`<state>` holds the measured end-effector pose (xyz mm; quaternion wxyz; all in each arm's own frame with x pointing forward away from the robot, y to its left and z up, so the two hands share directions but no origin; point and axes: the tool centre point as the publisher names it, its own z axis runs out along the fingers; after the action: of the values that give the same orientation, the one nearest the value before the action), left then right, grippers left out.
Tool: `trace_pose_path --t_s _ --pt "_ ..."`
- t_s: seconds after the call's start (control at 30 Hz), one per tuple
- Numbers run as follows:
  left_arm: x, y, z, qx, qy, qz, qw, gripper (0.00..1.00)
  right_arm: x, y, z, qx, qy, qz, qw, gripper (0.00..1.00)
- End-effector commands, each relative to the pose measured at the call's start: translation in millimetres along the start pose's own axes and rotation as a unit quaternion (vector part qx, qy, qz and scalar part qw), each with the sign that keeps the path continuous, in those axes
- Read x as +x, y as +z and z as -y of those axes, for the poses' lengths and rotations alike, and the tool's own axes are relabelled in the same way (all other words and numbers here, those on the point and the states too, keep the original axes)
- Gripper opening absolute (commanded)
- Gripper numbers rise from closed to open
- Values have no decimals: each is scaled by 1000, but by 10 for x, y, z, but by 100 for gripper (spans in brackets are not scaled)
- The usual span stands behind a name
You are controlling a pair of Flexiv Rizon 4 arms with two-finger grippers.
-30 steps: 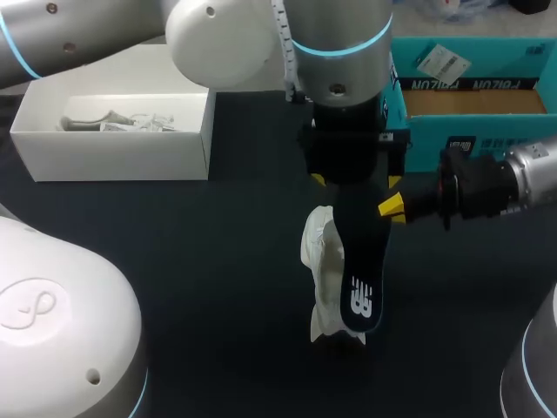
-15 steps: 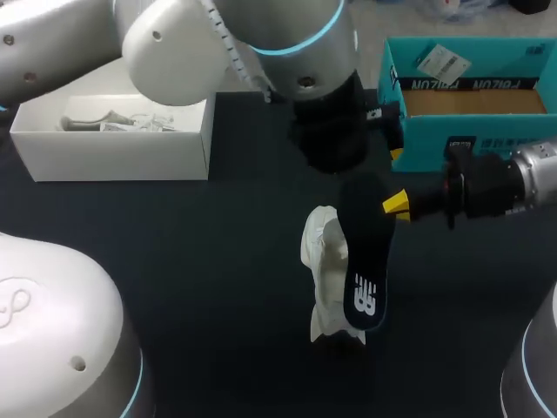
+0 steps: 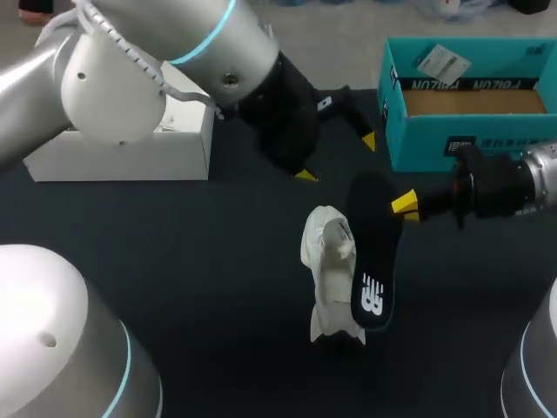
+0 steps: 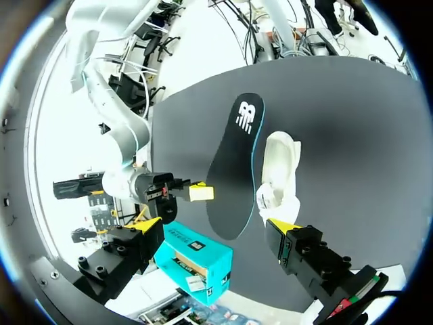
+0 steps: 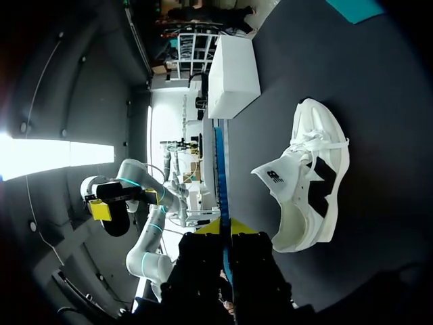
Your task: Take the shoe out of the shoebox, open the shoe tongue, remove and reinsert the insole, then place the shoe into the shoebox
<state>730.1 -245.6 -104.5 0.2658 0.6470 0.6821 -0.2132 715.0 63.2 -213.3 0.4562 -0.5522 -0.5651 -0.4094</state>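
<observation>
Fingers of the left end effector [image 3: 338, 157] hang spread apart over the dark matte surface [image 3: 174, 261], right of a white rectangular box [image 3: 122, 152]. The white laced shoe [image 3: 329, 270] rests there beside a flat black insole [image 3: 372, 252], which the right end effector [image 3: 405, 206] clamps edgewise, apparently near its toe, before the teal cardboard shoebox [image 3: 426, 144].

"What are the arms like?"
"The left arm [image 3: 130, 78] is rounded and silver-white, with a cyan ring and a ribbed white cable. The right arm [image 3: 541, 178] is silver with a black wrist. The left gripper [image 3: 337, 158] and right gripper [image 3: 403, 207] are black, yellow-tipped."
</observation>
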Motion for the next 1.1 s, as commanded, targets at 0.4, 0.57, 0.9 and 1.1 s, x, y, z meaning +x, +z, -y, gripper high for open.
trace_pose_path --t_s 0.4,0.57,0.9,1.1 --pt "160 -74 -122 -85 55 192 976 100 87 -8 47 3 -7 3 1000 0" --pt "205 -57 -57 -67 29 217 973 100 114 6 56 9 -5 -23 1000 0" --pt "380 147 101 -77 -15 311 947 100 244 -44 -26 1 -2 -24 1000 0" --pt "318 272 181 -67 -23 353 933 100 384 -97 -61 -1 -5 -63 998 0"
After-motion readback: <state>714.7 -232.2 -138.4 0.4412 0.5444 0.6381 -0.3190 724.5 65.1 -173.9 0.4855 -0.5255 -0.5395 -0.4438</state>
